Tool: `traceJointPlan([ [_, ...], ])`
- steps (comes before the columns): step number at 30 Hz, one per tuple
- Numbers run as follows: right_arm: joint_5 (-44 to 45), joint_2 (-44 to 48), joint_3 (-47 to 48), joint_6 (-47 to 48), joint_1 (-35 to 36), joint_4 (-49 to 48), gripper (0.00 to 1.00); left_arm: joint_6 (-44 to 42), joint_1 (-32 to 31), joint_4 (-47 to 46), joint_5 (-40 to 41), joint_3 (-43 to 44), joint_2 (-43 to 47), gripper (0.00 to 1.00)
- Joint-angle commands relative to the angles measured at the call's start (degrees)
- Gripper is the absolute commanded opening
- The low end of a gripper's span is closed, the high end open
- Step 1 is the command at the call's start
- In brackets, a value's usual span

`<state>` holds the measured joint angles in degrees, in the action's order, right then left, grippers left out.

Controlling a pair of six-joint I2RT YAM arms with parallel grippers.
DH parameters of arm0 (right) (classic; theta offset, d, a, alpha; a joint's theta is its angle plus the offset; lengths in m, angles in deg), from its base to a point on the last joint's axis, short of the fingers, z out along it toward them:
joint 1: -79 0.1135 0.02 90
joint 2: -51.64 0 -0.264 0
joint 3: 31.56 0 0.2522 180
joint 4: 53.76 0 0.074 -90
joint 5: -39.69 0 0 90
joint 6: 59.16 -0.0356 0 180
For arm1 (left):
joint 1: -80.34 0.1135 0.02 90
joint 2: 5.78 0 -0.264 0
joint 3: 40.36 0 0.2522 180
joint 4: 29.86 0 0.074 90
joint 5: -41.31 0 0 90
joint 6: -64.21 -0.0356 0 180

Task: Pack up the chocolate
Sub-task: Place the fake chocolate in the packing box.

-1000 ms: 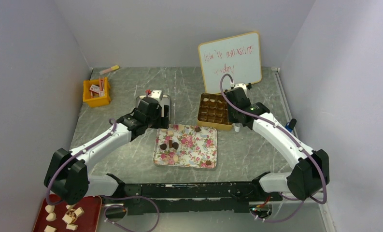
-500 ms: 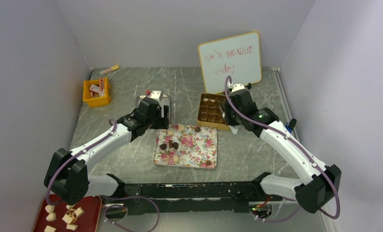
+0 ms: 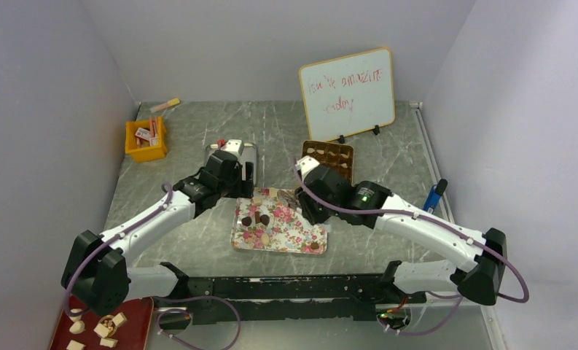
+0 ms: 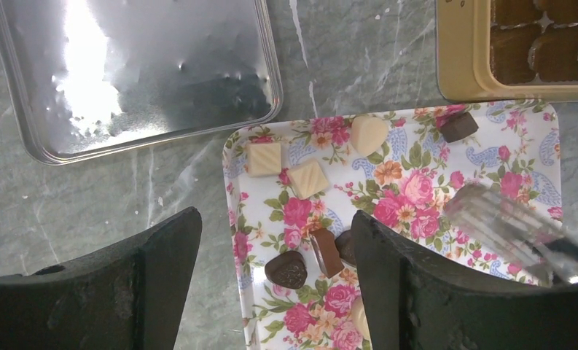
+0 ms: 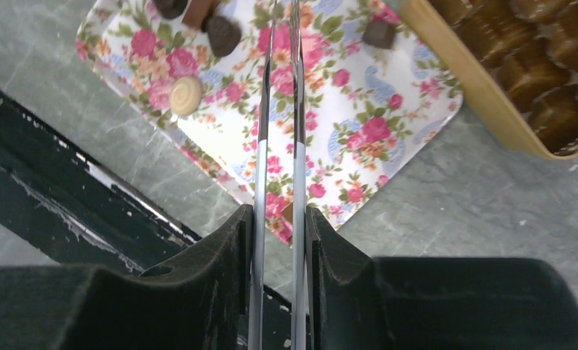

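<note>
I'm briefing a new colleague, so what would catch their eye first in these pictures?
Probably the floral tray mid-table, dotted with small chocolates. Above it hangs the right claw, pinching slim metal tongs. Behind the tray sits a gold box of brown cups, and a whiteboard stands at the back wall.

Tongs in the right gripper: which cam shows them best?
Right wrist. Both metal blades of the tongs run down mid-frame over the floral tray, pinched in the right gripper. Left wrist catches only their blurred end at its right edge. Top external: the blades stick out from the right gripper, but look small.
</note>
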<state>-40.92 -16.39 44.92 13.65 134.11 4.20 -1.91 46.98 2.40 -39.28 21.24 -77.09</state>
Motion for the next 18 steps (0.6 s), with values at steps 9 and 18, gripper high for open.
traceJointPlan([
  [9,1.5,-4.42,-2.19,-2.92,8.96,-4.21,0.21,0.93,-0.3,2.36,2.21,-0.03,3.92,0.8],
  [18,2.35,-6.59,-3.58,-4.41,12.35,-4.68,0.33,0.66,-0.3,2.34,2.39,-0.2,3.57,0.8],
])
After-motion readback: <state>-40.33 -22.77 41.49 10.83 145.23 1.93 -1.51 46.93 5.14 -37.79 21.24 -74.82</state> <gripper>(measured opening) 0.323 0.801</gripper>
